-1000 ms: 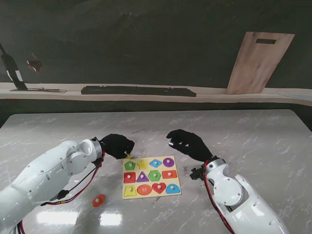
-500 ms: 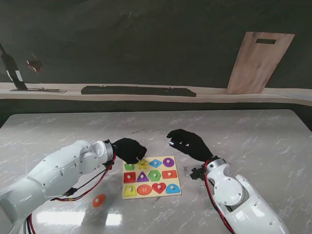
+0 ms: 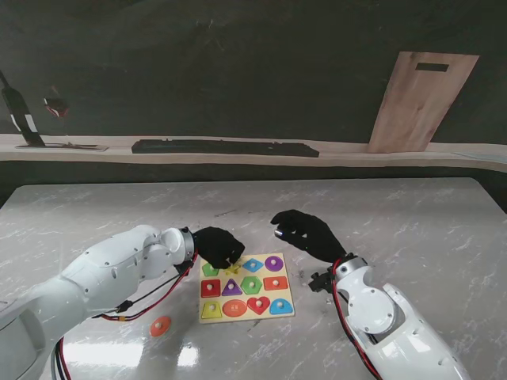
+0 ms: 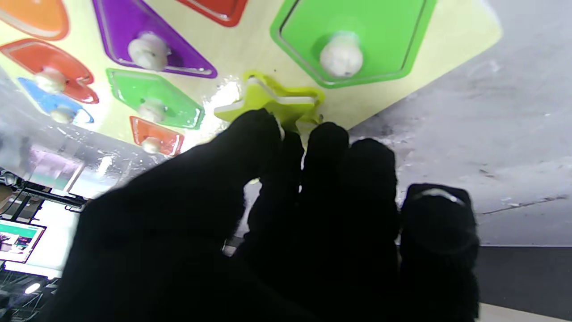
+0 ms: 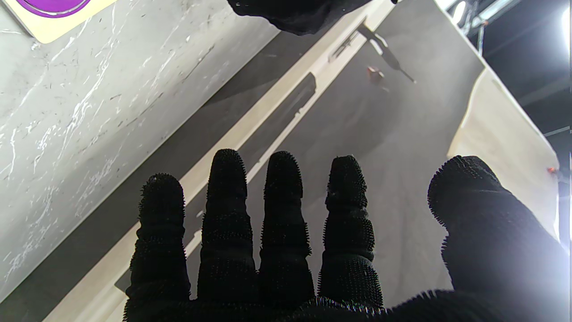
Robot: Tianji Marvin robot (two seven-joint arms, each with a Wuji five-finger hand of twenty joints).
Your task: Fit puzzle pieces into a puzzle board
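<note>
Board: ten pieces seated | star pinched by left robot hand at far-row slot second from left, unseated | right robot hand open, idle | orange piece loose on desk

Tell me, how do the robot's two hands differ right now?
The left hand is curled, its fingertips pinched on the yellow star piece at the puzzle board's far edge; the right hand is spread flat and holds nothing. The left hand is over the board; the right hand hovers beside it, off its right edge. Both wear black gloves on white arms.
</note>
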